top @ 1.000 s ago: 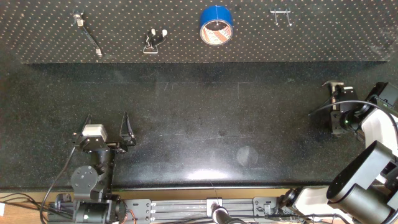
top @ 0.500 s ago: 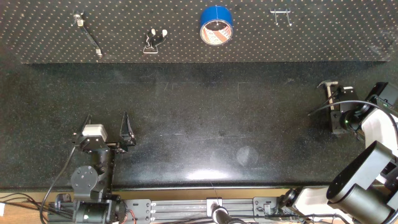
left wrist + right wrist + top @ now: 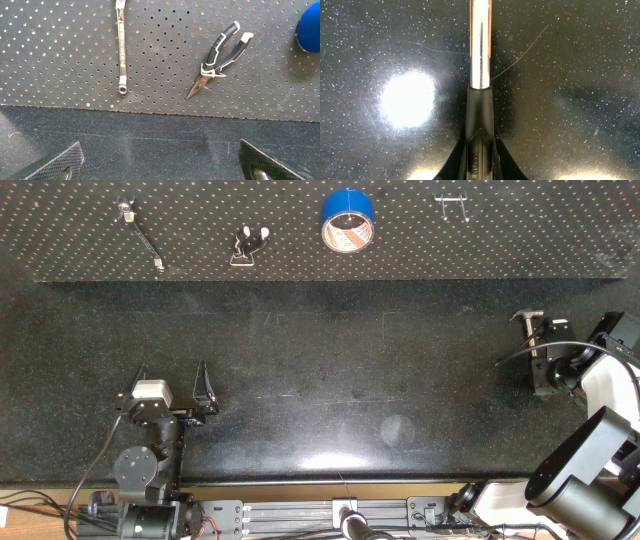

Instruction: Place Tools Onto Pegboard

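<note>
The hammer point(image 3: 531, 321) is pinched by its black grip between the jaws of the right gripper point(image 3: 480, 150), at the right side of the table point(image 3: 350, 380), well apart from the pegboard point(image 3: 520, 240). The jaws of the left gripper point(image 3: 172, 380) are spread above the table, facing the hung wrench point(image 3: 120, 45) and pliers point(image 3: 217, 60).

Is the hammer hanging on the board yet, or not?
Not yet. The hammer is off the pegboard, clamped in the right gripper over the black table.
</note>
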Motion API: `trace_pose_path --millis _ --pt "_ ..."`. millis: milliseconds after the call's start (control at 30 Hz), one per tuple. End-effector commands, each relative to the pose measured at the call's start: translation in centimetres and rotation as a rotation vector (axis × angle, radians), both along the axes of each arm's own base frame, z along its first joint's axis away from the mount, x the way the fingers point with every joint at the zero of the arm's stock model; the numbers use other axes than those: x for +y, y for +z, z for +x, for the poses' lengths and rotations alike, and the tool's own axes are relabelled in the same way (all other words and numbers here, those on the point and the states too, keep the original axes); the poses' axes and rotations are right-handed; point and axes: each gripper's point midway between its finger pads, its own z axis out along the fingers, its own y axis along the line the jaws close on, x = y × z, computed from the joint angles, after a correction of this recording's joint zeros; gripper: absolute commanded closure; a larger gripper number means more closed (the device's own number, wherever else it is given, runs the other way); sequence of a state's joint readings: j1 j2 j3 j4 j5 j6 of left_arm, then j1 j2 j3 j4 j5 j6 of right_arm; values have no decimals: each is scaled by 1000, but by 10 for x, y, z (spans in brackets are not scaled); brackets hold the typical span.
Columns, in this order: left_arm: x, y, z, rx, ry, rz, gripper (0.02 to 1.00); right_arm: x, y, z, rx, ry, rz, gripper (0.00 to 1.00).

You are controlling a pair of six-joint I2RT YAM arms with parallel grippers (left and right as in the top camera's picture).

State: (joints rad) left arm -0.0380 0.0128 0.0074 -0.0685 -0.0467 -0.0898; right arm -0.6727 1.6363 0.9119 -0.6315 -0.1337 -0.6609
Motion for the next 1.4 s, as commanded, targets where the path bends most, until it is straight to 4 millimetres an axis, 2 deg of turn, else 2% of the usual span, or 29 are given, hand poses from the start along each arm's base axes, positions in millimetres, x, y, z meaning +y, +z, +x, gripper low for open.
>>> trace_pose_path --millis 33,333,467,500,633,700,800,1000,1167,1400 --pt "0 -1 0 0 -2 13 23 -1 -1 2 -5 8 2 908" --pt "0 -1 0 0 -2 13 23 -2 1 4 -15 7 -5 921" --pt "0 -1 0 0 -2 13 23 -3 23 11 -85 12 -37 925" --pt "0 -1 0 0 -2 13 23 2 39 16 -140 23 -33 925" --pt "0 -1 0 0 -2 13 23 13 79 21 -258 20 -43 925" --pt "0 -1 0 0 -2 13 23 26 93 20 -277 47 -51 925" --pt "0 -1 0 0 -2 13 23 59 108 20 -292 130 -42 925" --pt "0 -1 0 0 -2 13 23 104 149 26 -418 117 -5 923" --pt "0 -1 0 0 -2 13 23 120 175 25 -485 127 11 928" --pt "0 -1 0 0 -2 13 23 151 239 30 -581 209 25 925"
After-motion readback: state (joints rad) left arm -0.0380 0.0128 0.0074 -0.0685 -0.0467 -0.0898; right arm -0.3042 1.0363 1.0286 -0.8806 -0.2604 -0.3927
